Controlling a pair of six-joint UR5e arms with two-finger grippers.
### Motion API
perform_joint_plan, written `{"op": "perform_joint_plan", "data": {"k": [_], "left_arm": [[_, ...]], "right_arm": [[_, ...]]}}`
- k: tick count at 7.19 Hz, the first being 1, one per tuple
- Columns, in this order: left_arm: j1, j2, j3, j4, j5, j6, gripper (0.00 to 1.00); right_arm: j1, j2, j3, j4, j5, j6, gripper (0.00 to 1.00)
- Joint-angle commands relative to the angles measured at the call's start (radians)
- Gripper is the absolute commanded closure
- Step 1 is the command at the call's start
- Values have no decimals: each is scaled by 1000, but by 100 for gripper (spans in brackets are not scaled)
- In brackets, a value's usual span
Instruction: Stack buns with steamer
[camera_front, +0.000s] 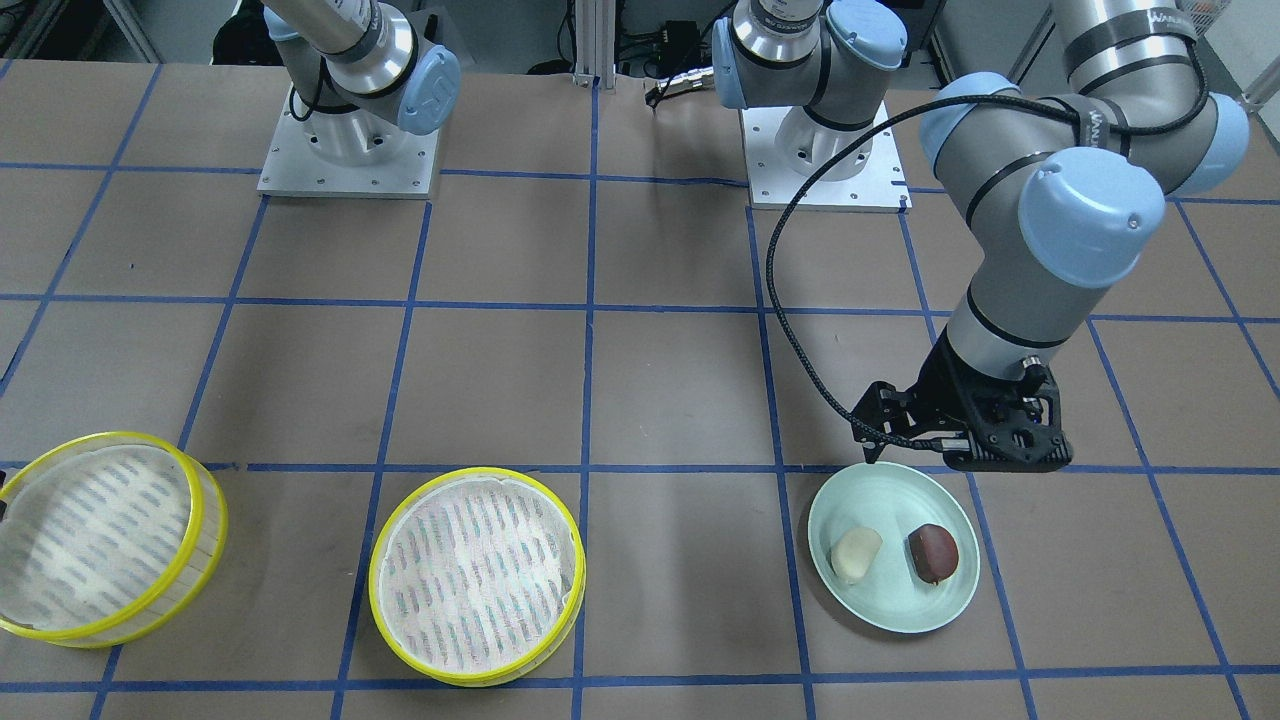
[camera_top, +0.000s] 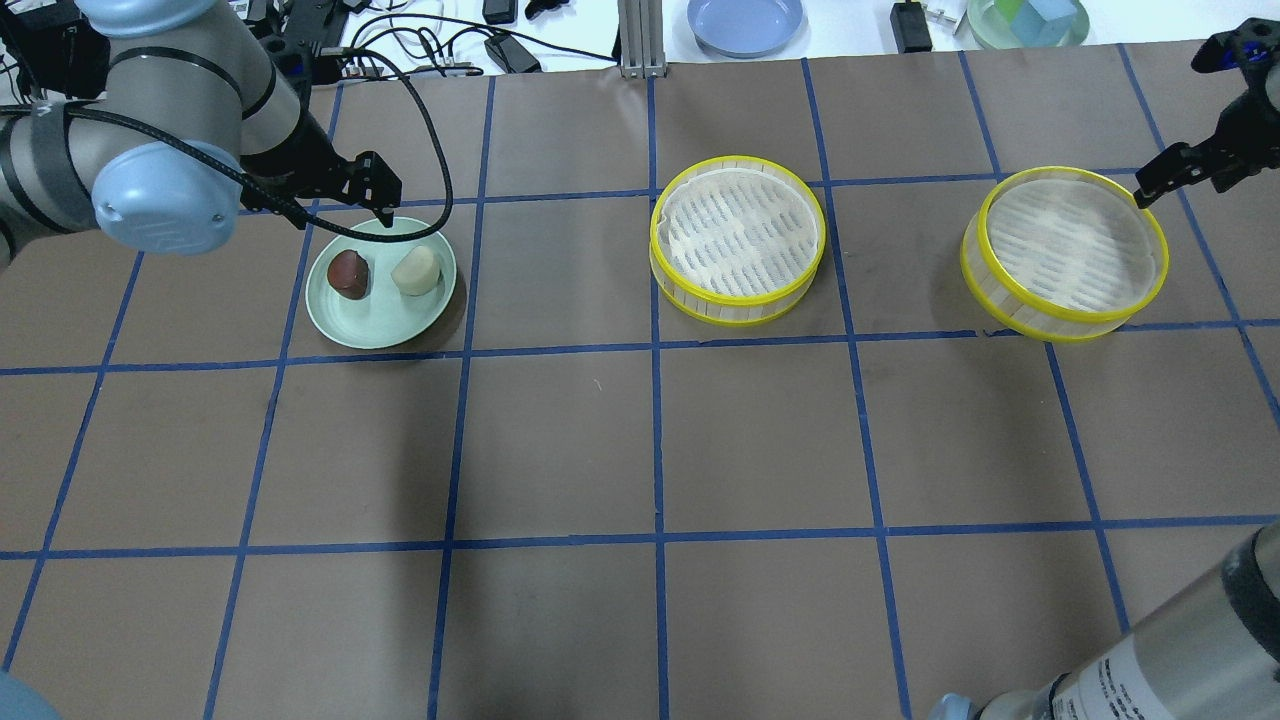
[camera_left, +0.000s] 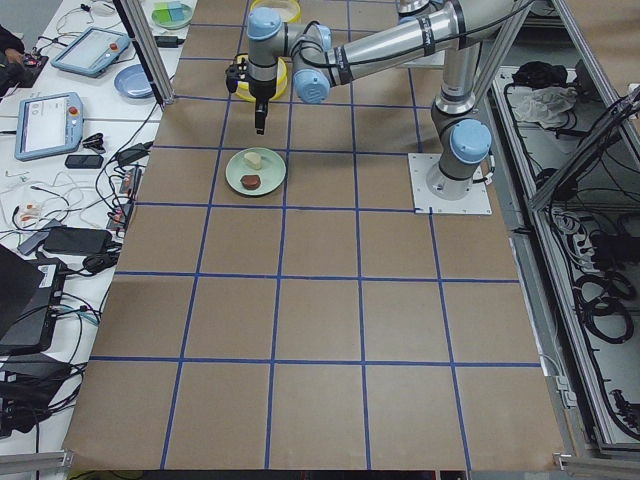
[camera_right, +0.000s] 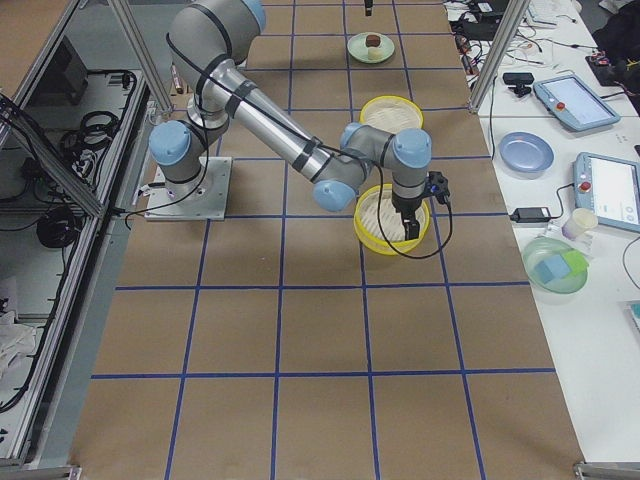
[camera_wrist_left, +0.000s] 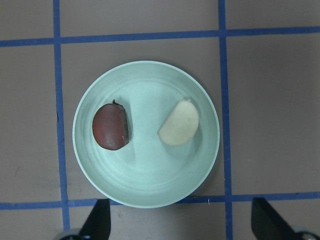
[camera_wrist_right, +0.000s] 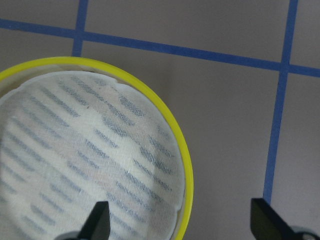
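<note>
A cream-white bun (camera_wrist_left: 180, 124) and a dark reddish-brown bun (camera_wrist_left: 110, 126) lie side by side on a pale green plate (camera_wrist_left: 145, 175). My left gripper (camera_wrist_left: 182, 220) hovers above the plate's edge, open and empty. Both buns also show in the overhead view, cream (camera_top: 416, 270) and brown (camera_top: 349, 273). Two yellow-rimmed steamer trays stand empty, one mid-table (camera_top: 738, 230) and one to the right (camera_top: 1065, 250). My right gripper (camera_wrist_right: 182, 222) is open above the right tray (camera_wrist_right: 75, 165). One finger is over its liner and the other is outside the rim.
The two arm bases (camera_front: 348, 150) (camera_front: 825, 160) stand at the robot's side of the table. Beyond the far edge lie a blue plate (camera_top: 745, 20), a green bowl with blocks (camera_top: 1030, 20) and cables. Blue tape lines grid the brown tabletop.
</note>
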Motion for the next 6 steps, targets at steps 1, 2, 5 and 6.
{"op": "perform_joint_plan", "data": {"k": [1,2,5,6], "left_arm": [[8,-92,-10,126,-6,138,0],[8,-130,-11,163,-8,272,0],[10,-235,-5,220,-11,429,0],[10,-261,-5,242,-38,430,0]], "right_arm": [[-2,56,10,-59,-3,-7,3],[-4,71,5,-63,-15,-9,7],[-4,82,10,-57,-14,-7,39],[-4,82,8,-52,-14,-7,53]]}}
